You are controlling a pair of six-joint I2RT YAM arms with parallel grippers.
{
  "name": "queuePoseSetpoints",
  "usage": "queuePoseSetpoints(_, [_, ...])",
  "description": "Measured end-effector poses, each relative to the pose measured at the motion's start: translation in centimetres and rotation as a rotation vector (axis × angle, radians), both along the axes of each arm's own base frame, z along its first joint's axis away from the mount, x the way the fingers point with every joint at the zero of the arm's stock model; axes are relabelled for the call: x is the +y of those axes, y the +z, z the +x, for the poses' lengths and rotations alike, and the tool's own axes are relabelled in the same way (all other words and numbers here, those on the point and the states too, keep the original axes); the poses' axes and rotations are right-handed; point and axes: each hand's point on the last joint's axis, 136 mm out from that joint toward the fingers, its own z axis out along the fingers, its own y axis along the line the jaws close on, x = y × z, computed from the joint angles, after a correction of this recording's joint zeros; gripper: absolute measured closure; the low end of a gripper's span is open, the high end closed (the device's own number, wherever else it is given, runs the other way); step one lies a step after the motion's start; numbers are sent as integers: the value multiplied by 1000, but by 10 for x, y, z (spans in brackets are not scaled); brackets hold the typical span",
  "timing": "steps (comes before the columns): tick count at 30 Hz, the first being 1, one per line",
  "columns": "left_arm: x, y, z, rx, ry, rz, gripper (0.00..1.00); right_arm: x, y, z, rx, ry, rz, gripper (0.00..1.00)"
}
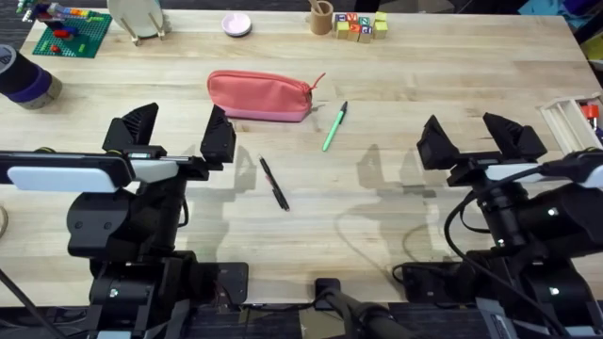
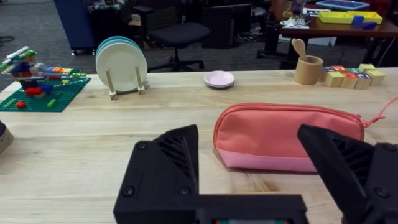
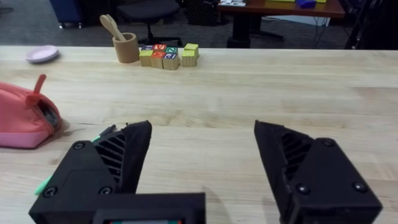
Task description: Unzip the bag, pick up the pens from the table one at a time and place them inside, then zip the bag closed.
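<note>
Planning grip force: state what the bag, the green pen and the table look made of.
Bag: looks like woven fabric, matte coral-pink, with soft rounded sides and a stitched seam along its length.
Green pen: probably plastic, going by its even bright colour and dark tip; too small to be sure.
Table: pale wood planks with visible grain and board joints, and a smooth low-sheen finish.

robot lab, office chair (image 2: 177, 34), cluttered desks (image 2: 323, 25)

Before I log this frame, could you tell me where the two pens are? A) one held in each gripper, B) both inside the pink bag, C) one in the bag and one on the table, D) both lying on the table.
D: the green pen and the black pen both lie on the table, outside the zipped bag.
</note>
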Motion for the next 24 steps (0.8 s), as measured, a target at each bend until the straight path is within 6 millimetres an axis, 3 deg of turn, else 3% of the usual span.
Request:
queuePoseSetpoints(20, [0,-1,0,5,0,2,7,0,-2,0,10,0,0,6])
queuePoseSetpoints(21, [1,-8,-2,60,4,2,7,0,-3,-3,45,0,0,6])
queuePoseSetpoints(24, [1,-5,-7,107,7,3,8,0,-10,-8,146,1,0,7])
